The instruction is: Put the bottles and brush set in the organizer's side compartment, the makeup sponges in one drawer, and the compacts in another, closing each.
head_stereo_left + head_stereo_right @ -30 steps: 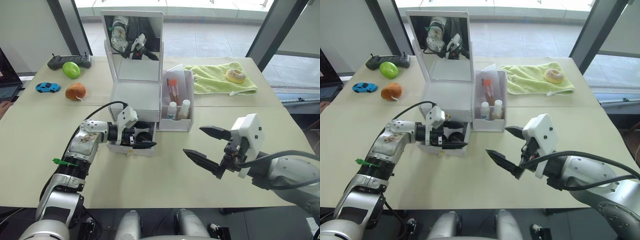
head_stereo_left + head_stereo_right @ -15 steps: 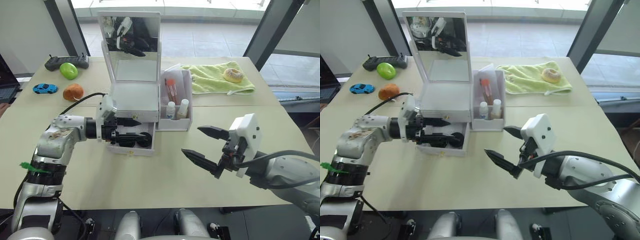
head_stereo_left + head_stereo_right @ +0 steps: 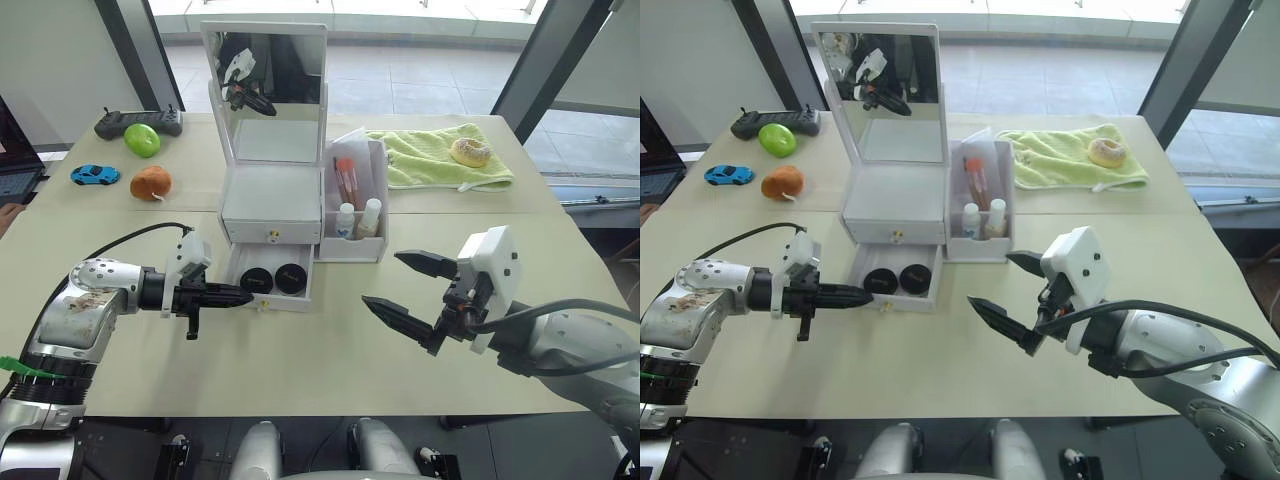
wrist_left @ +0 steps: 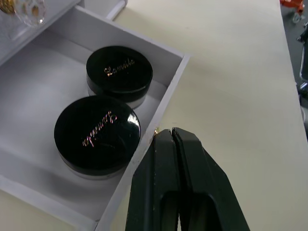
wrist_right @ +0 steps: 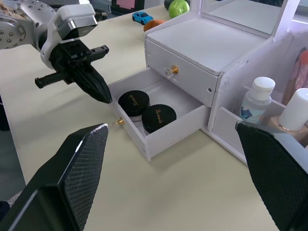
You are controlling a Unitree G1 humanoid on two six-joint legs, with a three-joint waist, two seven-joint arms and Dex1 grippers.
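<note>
Now both compacts lie in the open lower drawer. Left hand, clenched and empty, sits by its knob; right hand hangs released. Next comes pushing that drawer closed.

Laptop cut off at edge; brush set partly hidden.

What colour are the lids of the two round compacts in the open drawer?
Glossy black with gold script lettering, on both round compacts; clearest in the left wrist view.
</note>
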